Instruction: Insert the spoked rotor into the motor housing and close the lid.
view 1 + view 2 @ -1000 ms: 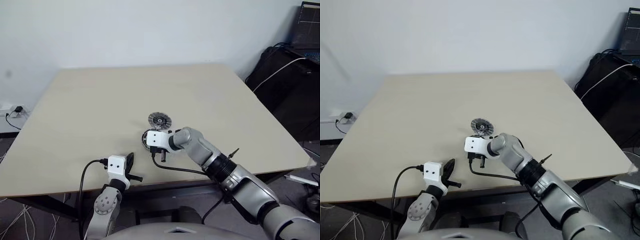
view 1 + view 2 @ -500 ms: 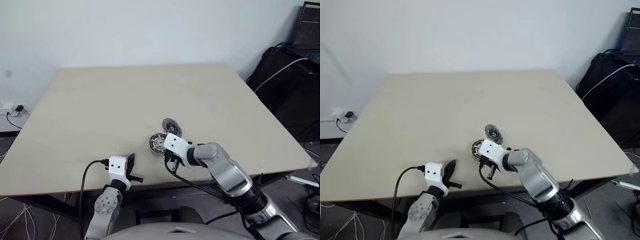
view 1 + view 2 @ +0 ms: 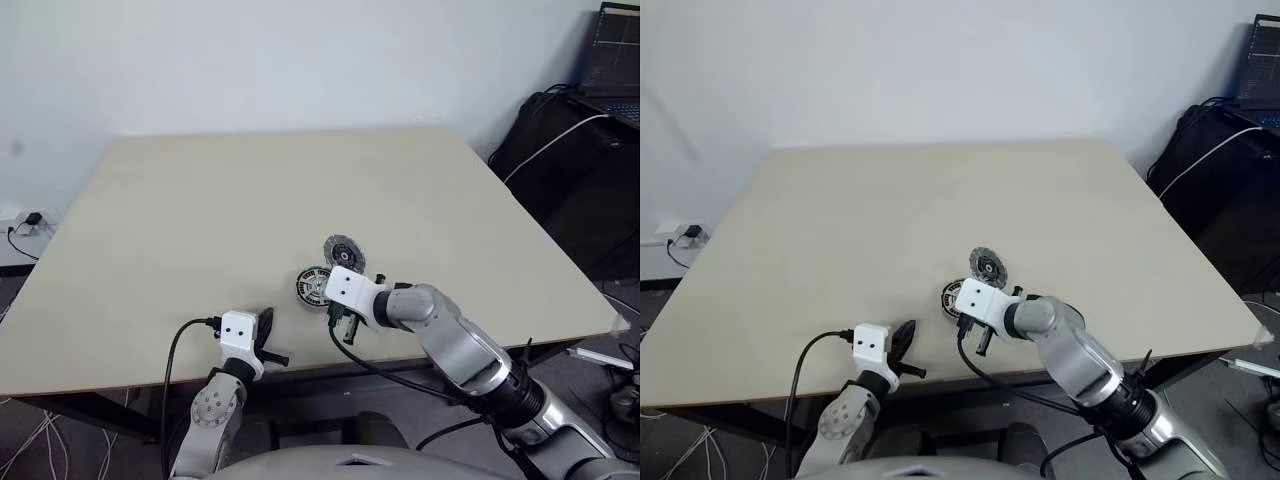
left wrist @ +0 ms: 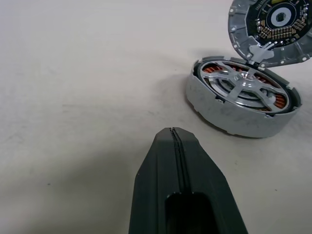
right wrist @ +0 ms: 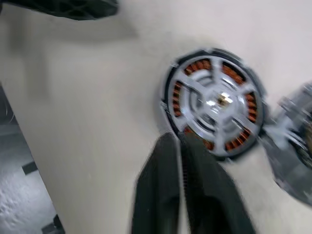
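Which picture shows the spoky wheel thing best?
The left wrist view: the rotor sits sharp and close inside the housing, spokes clear. The right wrist view looks down on it, blurred. In both eye views it is a tiny disc on the table.

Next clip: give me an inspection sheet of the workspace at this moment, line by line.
Surface: beige table, bare apart from the motor parts.
Job's things: spoked rotor seated in the motor housing; lid tilted up beside it, not closed.
Clutter: nothing seen.
Grippers: left gripper shut, empty, short of the housing; right gripper nearly shut, empty, over the housing's rim.
Cables: black cables at both wrists.
Surroundings: white wall, dark bag, laptop.
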{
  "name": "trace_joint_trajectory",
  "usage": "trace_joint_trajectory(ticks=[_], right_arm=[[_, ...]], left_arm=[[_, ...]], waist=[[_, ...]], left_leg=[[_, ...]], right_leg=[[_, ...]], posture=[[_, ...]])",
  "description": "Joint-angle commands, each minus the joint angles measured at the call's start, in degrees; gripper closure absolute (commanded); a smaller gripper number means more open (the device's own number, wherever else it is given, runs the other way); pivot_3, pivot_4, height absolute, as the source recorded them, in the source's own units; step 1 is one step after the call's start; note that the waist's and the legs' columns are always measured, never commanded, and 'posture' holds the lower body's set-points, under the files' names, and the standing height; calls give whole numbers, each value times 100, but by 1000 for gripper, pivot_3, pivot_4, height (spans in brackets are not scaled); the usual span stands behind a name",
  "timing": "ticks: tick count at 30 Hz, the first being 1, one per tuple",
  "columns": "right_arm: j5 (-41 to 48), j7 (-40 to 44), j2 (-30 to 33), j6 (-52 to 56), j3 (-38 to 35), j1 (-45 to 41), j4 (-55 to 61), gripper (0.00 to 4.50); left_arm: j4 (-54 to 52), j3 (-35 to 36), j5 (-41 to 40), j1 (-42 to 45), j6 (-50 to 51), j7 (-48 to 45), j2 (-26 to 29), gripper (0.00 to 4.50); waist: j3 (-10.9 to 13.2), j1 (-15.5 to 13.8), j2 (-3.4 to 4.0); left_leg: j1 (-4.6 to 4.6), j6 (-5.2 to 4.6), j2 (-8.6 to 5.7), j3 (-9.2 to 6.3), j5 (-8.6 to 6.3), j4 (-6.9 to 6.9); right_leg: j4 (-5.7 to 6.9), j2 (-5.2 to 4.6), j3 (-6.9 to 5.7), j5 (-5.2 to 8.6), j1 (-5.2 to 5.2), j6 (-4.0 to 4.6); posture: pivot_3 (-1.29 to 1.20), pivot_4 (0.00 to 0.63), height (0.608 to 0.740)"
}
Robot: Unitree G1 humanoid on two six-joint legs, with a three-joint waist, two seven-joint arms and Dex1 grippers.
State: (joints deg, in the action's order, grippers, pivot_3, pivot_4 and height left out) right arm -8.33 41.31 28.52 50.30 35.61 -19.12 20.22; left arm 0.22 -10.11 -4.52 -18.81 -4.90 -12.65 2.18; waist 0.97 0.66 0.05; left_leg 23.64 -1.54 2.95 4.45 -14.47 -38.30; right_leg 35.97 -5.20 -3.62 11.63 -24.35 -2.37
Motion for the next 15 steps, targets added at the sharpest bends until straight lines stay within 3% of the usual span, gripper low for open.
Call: trace_joint_trajectory(ticks=[1,2,15], right_arm=[[-124,-53,-131,-340,133,-280,-310,3204],[-121,-25,-166,-389,163,-349,-408,2887],[-303,358,-307,-1025,424,-1045,-1667,2887]], left_arm=[[-71,1,-11,16,-29,2,-33,4500],[-83,11,-17,2,-31,12,-37,4500],[-101,47,-14,-8,-45,57,-76,4500]], waist=[[1,-2,-2],[1,-2,-2],[1,-1,-1]], left_leg=[[0,-3,0,0,2,0],[1,-4,-1,0,2,0],[2,-22,0,4,13,1]], right_leg=[[0,0,1,0,0,0],[-1,0,1,0,-1,0],[0,0,2,-1,-3,0]], posture=[[0,0,740],[0,0,740],[0,0,740]])
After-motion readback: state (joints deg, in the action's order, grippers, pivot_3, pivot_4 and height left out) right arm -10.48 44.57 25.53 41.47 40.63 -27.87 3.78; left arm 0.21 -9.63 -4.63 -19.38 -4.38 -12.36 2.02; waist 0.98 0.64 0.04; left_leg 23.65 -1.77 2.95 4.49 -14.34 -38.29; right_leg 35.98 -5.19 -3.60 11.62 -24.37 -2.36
